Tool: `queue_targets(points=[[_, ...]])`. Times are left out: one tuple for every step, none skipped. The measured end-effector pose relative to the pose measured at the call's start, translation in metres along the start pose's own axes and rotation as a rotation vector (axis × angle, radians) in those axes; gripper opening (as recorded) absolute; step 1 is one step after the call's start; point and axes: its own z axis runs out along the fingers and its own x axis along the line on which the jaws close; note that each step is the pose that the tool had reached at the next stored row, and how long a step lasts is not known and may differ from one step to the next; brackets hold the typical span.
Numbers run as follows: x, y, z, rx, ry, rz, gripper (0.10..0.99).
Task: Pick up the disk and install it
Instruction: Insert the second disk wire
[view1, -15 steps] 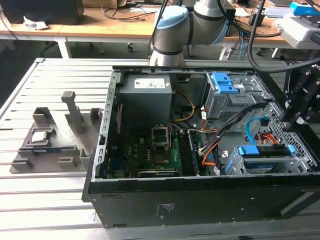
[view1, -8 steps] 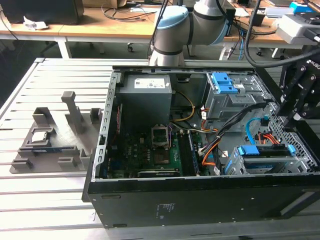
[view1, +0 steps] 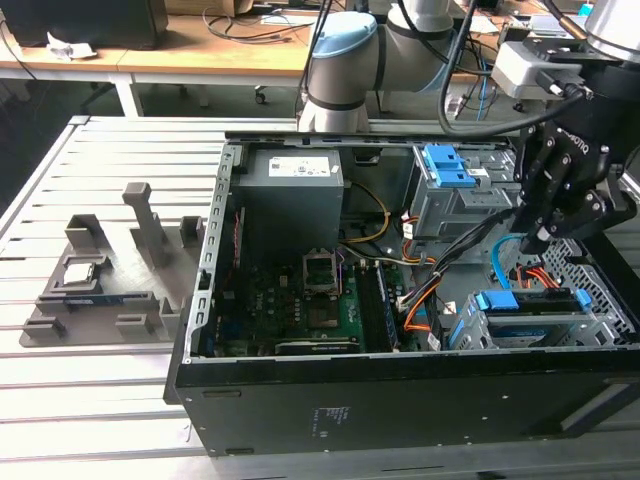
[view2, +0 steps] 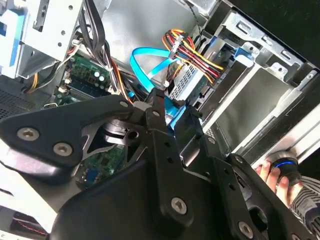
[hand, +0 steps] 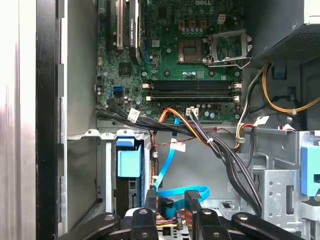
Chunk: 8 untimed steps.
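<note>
The matte black gripper (view1: 537, 243) is seen empty, fingers narrowly parted, above the metal drive cage (view1: 560, 335), where the blue-railed disk (view1: 530, 303) sits, largely hidden.

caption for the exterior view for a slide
Gripper hovering inside the open computer case, above the drive cage where the disk with blue rails sits.
</note>
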Motion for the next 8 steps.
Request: queue_targets(points=[[0.0001,0.0,0.0,0.0,0.0005,0.0,0.361],[0.0001,0.0,0.0,0.0,0.0008,0.0,0.361],[0.0001,0.0,0.0001,0.0,0.0009,0.0,0.361],[0.0001,0.0,0.0001,0.0,0.0012,0.0,0.278],[0.0,0.0,0.0001,0.0,0.0016,0.0,0.216],[0.0001,0.0001,0.0001,0.0,0.0019,0.0,0.165],[0.0001,0.0,0.0,0.0,0.0023,0.0,0.165],[0.0001,0.0,0.0001,0.0,0.0025,0.0,0.165]])
